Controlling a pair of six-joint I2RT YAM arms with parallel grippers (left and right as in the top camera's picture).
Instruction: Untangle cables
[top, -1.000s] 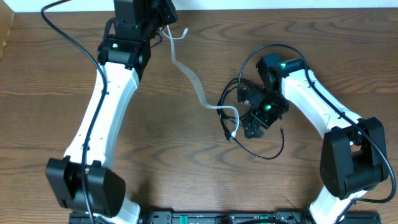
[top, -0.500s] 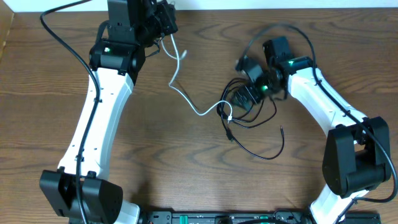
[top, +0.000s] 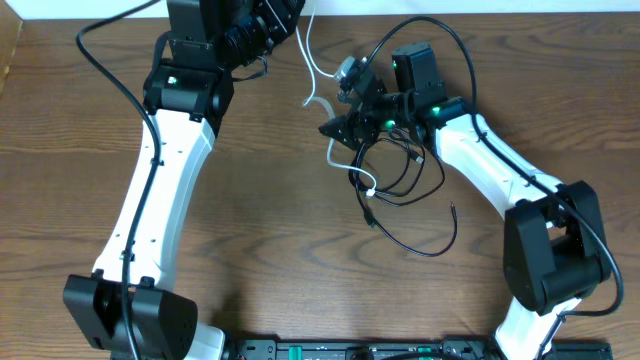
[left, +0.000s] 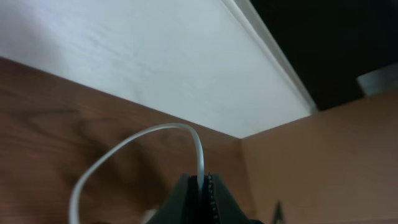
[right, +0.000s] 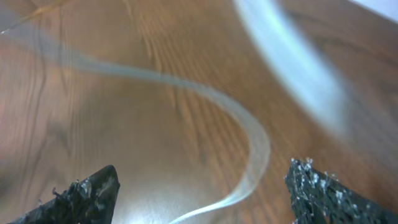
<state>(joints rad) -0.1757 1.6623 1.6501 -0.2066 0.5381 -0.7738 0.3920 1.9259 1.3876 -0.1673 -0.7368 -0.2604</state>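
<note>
Left gripper (left: 203, 185): you are pinching the white cable (left: 168, 127) at the top middle of the overhead frame, up by the table's far edge.
Why held there: my read is that you are lifting and anchoring one end so the cord can be drawn taut and away from the knot.
Left jaws: they are closing fully on the white cable. In the wrist view the cord is arching up and dropping straight between the tips.
Right gripper (top: 340, 100): you are reaching left, just right of top centre, toward the white cable's free run.
Why placed there: it looks like you are lining up a second grip lower on the cord, to draw it out of the black loops.
Right jaws: they are standing wide. The white cable is passing between the fingers, blurred, touching neither pad that I can see. Nothing is held.
Black cable (top: 392, 192): it is lying looped on the table (top: 250, 250) right of centre, under the right arm, with a tail trailing to lower right.
Tangle: the white cable's lower end is running into those loops, so it is not freed yet.
</note>
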